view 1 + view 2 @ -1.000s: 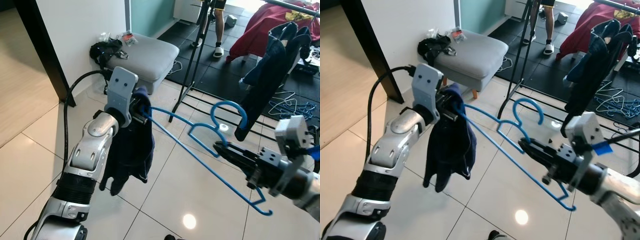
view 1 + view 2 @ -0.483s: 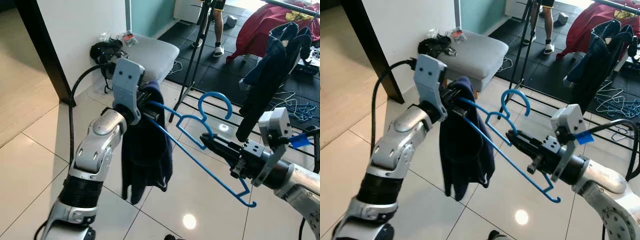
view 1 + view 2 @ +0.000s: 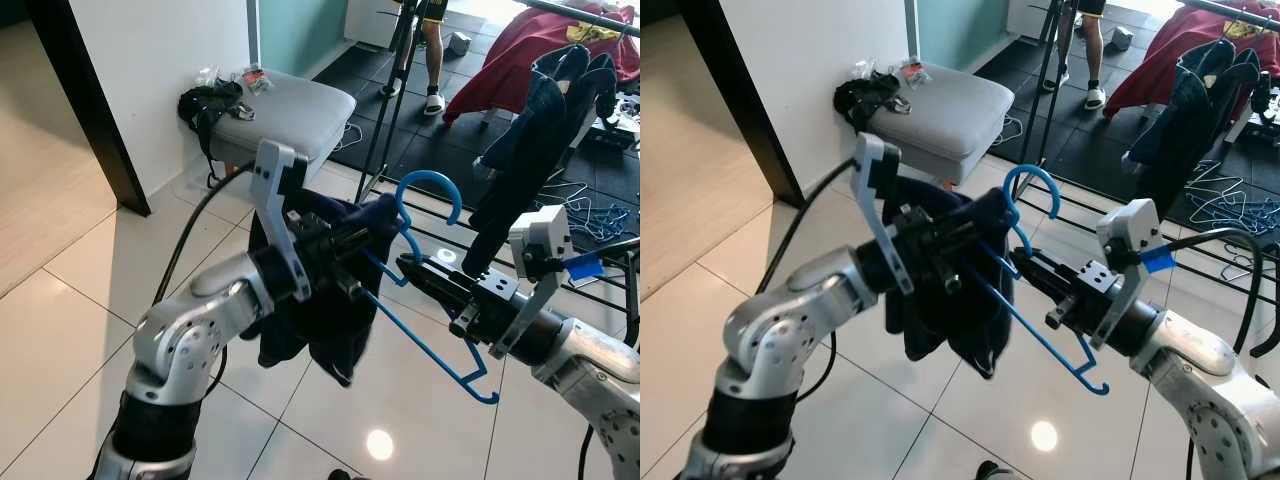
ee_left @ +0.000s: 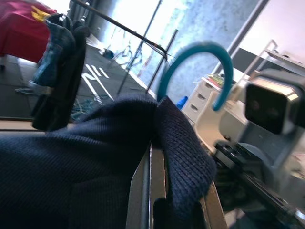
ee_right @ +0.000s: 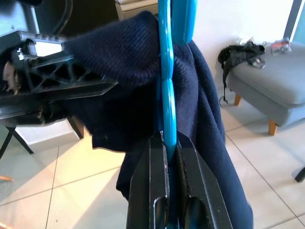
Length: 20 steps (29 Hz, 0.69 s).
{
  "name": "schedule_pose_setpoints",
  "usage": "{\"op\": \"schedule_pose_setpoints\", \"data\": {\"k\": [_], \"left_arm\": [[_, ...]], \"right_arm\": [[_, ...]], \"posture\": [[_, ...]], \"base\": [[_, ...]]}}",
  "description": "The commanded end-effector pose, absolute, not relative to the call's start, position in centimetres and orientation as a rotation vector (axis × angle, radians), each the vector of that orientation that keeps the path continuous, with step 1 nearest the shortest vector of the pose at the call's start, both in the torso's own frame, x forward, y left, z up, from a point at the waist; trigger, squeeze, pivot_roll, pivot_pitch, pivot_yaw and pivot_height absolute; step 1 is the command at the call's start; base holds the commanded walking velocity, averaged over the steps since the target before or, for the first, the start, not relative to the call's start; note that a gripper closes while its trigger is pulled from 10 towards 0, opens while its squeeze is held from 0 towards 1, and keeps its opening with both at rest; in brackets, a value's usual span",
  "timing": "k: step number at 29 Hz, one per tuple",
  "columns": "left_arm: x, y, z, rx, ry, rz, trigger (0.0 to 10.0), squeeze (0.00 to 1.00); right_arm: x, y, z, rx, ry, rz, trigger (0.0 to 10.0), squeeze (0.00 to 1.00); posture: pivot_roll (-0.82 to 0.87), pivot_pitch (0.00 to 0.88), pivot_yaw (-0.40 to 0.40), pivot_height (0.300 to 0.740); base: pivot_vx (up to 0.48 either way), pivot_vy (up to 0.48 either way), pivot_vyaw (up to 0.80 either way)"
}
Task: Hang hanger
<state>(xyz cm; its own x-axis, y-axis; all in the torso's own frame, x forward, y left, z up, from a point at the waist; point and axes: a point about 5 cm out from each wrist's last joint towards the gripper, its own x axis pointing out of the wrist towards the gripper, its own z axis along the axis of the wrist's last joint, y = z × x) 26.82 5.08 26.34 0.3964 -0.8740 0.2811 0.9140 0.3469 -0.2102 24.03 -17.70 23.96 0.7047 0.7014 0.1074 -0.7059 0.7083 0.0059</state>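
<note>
The step in hand seems to be the dressing of the hanger: the garment is not fully on it, and the hanging on the rack is not yet done.

The left end effector (image 3: 345, 245) pinches a fold of the dark blue garment (image 3: 325, 300), which hangs below it and partly covers its fingers. Just to the right of it, the blue hanger (image 3: 425, 250) passes through the cloth, with its hook standing up above the garment. The right end effector (image 3: 1035, 272) holds this hanger; in the right wrist view its fingers (image 5: 157, 191) are pressed together on the blue frame near the neck.

For the next move, I judge the left end effector must pull the cloth further along the hanger arm, while the right one keeps the frame steady. After that the hook must reach the clothes rack (image 3: 390, 110), which stands well beyond both end effectors.

The near hanger arm is hidden inside the garment, so I cannot tell how far it sits in the shoulder. The rack's top bar is mostly cut off.
</note>
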Motion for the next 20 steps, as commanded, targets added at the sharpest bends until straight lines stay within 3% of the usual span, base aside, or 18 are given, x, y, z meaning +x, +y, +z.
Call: {"op": "schedule_pose_setpoints", "data": {"k": [1,10,13,14,15,16,20], "left_arm": [[25.4,3.1,25.1,-0.319,-0.034,-1.295,10.0,0.0],[25.6,1.9,24.7,-0.462,0.017,-1.266,10.0,0.0],[25.3,1.5,24.2,-0.402,0.027,-1.27,10.0,0.0],[25.3,1.4,23.8,-0.375,0.038,-1.258,10.0,0.51],[25.3,1.4,23.8,-0.375,0.038,-1.258,10.0,0.51],[25.5,1.4,23.6,-0.38,0.046,-1.244,10.0,1.0],[25.5,1.4,23.4,-0.366,0.045,-1.233,10.0,1.0]], "right_arm": [[24.2,-17.5,24.9,0.057,-0.159,0.787,10.0,0.0],[24.5,-16.9,25.2,0.072,-0.177,0.796,10.0,0.0],[24.6,-16.8,25.3,0.075,-0.182,0.797,10.0,0.0],[24.6,-16.7,25.4,0.077,-0.187,0.8,10.0,0.0],[24.6,-16.7,25.4,0.077,-0.187,0.8,10.0,0.0],[24.6,-16.7,25.5,0.081,-0.192,0.804,10.0,0.0],[24.6,-16.6,25.6,0.084,-0.198,0.809,10.0,0.0]], "posture": [[-0.07,0.188,-0.024,0.74],[-0.07,0.183,-0.024,0.74],[-0.08,0.181,-0.021,0.74],[-0.08,0.178,-0.022,0.74],[-0.08,0.178,-0.022,0.74],[-0.08,0.178,-0.022,0.74],[-0.08,0.178,-0.019,0.74]], "base": [[0.0,0.0,0.0],[0.0,0.0,0.0],[0.0,0.0,0.0],[0.0,0.0,0.0],[0.0,0.0,0.0],[0.0,0.0,0.0],[0.0,0.0,0.0]]}}
